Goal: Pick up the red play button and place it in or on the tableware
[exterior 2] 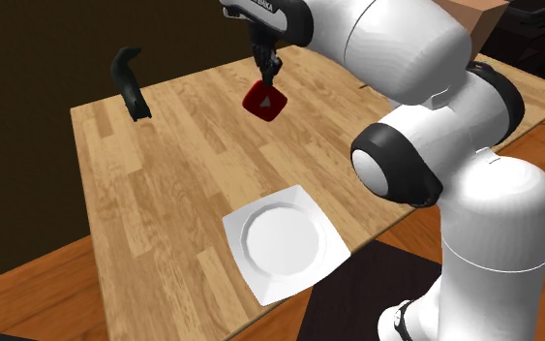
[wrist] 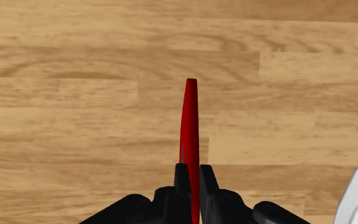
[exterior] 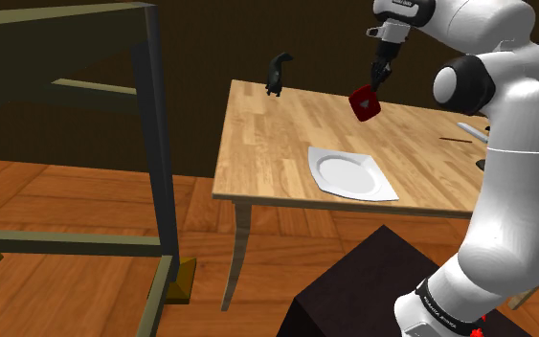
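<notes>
Red play button [wrist: 190, 133] clasped in end effector [wrist: 192, 181], above table [wrist: 75, 95]

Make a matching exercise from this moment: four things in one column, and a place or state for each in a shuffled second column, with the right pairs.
Column one:
1. red play button
2. white plate
3. black curved object
4. end effector

Column two:
A. stands at a far corner of the wooden table
B. shut, clasping a thin red edge
C. hangs in the air above the tabletop
D. lies flat on the table with nothing on it

Pairs: 1-C, 2-D, 3-A, 4-B
</notes>
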Available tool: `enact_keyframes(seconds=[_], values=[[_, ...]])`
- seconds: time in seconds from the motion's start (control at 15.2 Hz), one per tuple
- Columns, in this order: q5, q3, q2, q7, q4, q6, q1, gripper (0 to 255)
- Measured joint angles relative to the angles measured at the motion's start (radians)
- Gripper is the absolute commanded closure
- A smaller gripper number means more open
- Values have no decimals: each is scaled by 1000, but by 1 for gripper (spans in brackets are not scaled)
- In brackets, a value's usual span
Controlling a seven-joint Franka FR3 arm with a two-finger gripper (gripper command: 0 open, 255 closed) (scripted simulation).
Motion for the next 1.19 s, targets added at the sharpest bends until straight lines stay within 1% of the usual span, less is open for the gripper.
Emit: enact_keyframes(seconds=[0.07,0.33,0.53,0.86,1.06,1.19], values=[[-9,-2,-20,8,-24,4,15,255],[-92,-7,-193,72,-250,71,129,255],[-165,8,-332,151,-412,109,210,255],[-254,61,-516,282,-583,115,289,255],[-295,109,-621,368,-681,112,322,255],[-310,139,-674,417,-722,101,338,255]])
